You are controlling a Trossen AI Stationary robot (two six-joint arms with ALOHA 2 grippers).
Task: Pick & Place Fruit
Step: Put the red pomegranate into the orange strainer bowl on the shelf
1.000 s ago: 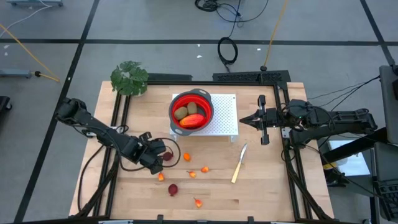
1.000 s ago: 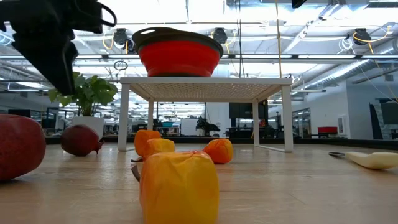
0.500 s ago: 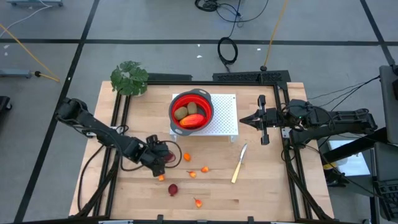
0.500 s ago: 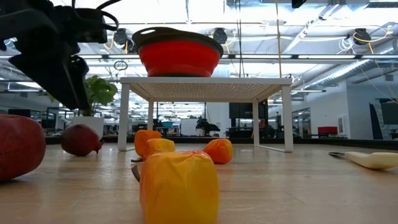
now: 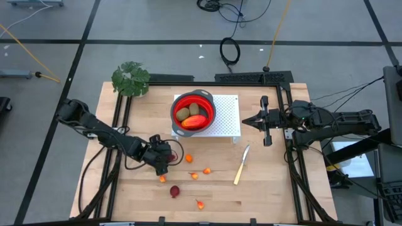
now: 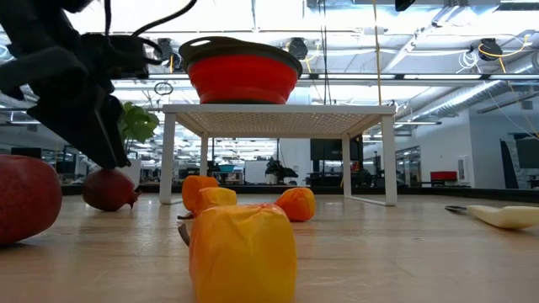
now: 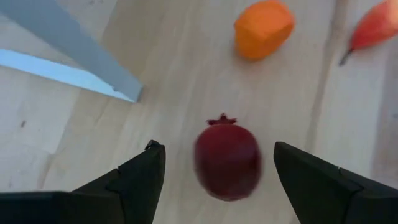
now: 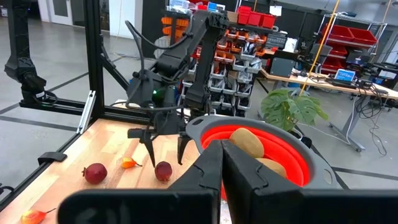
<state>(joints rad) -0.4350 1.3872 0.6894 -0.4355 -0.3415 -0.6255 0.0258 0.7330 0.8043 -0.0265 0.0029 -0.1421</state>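
A dark red round fruit (image 7: 227,162) lies on the wooden table (image 5: 264,188), just left of the white stand. It sits between the spread fingers of my left gripper (image 7: 217,177), untouched. To grip well, I should lower until both pads flank its widest part, then close gently. My right gripper (image 5: 246,120) waits closed beside the red bowl (image 5: 208,108). No writing is readable.
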